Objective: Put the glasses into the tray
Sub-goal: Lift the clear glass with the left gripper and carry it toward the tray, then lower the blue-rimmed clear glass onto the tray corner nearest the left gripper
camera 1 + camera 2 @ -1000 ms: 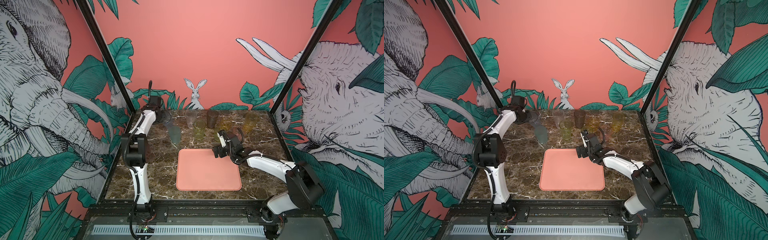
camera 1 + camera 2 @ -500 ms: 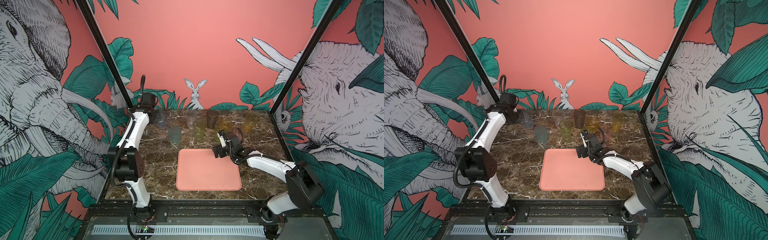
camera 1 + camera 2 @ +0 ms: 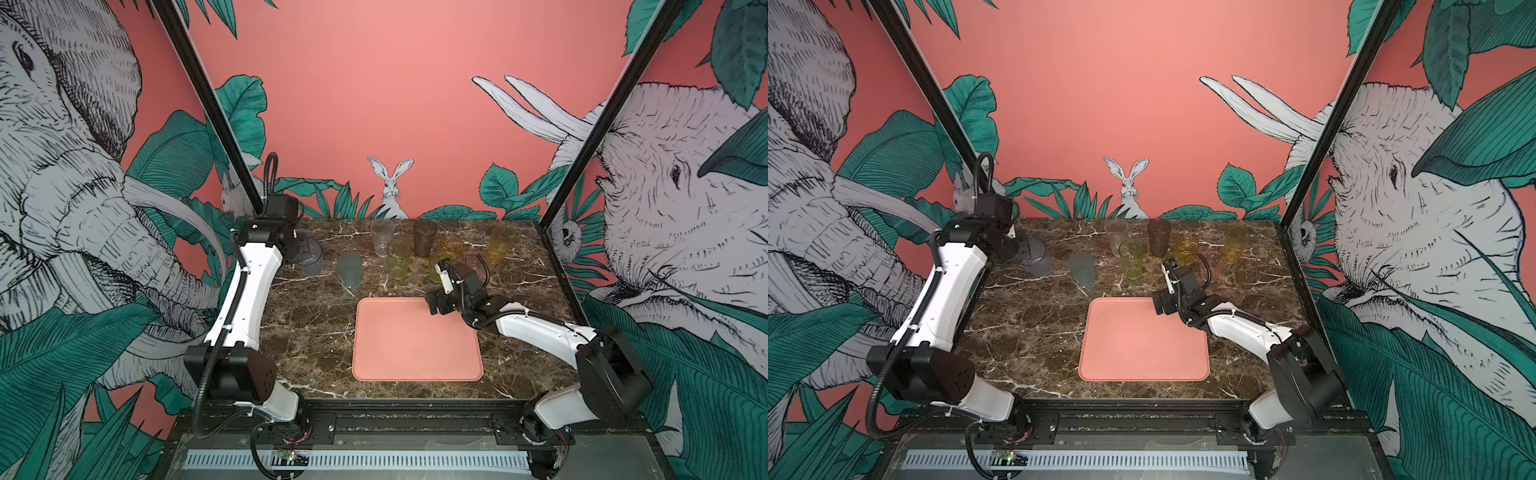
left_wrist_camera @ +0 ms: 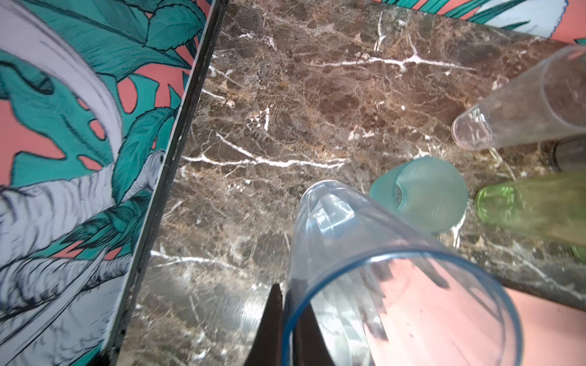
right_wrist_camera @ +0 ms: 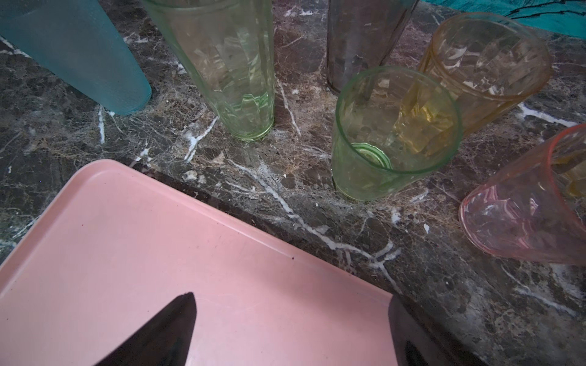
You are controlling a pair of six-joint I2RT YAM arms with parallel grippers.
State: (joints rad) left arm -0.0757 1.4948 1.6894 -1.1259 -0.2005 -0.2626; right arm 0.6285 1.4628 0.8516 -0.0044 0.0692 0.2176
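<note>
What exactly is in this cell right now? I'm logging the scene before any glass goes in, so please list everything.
tray: one, salmon-pink, front middle of the table
frosted tumbler: one, blue-grey, left of the group behind the tray
clear tumbler: one, colourless, back row
smoky tumbler: one, brown, back row beside the clear one
yellow-green tumblers: two, tall one mid-group, short one nearer the tray
amber tumblers: two, back right
pink tumbler: one, right of the short green one
grey-blue tumbler: one, back left, gripped by its rim
table: one, brown marble
walls: three, coral jungle mural
left gripper: shut on the grey-blue tumbler
right gripper: open, over the tray's far right corner
</note>
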